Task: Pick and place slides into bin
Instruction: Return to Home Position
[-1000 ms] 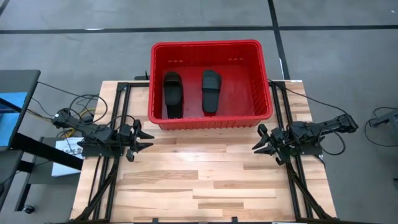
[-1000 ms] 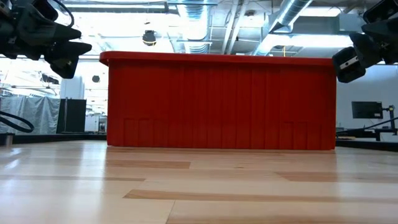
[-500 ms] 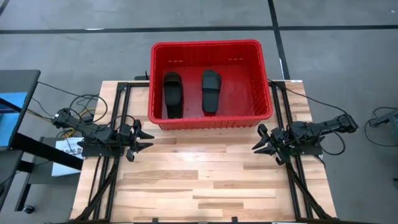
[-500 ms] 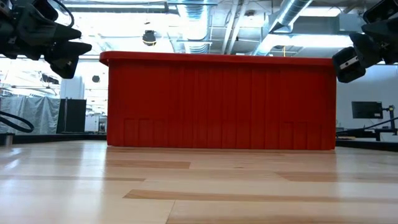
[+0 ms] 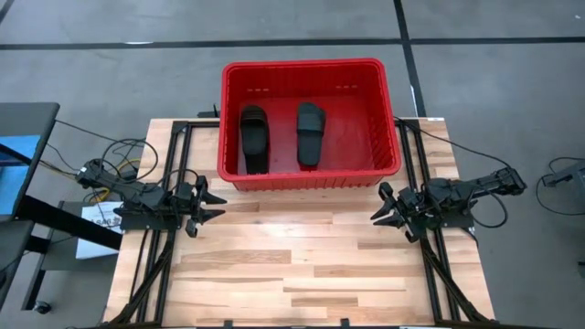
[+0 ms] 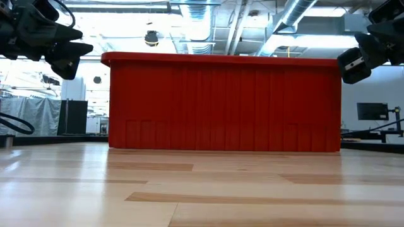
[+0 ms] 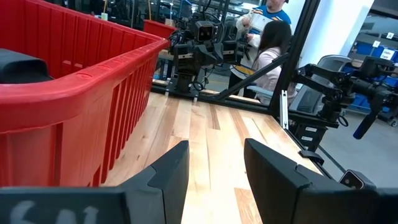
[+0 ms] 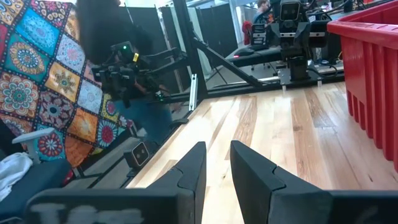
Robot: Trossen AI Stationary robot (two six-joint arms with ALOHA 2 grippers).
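Red bin with 2 black slides inside

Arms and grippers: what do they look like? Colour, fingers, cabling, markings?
Both arms are matte black with jointed segments. The left gripper and right gripper each carry two dark, angular, wedge-shaped fingers. Loose black cables trail from the left arm's base. Pale lettering on the gripper bodies is unreadable.
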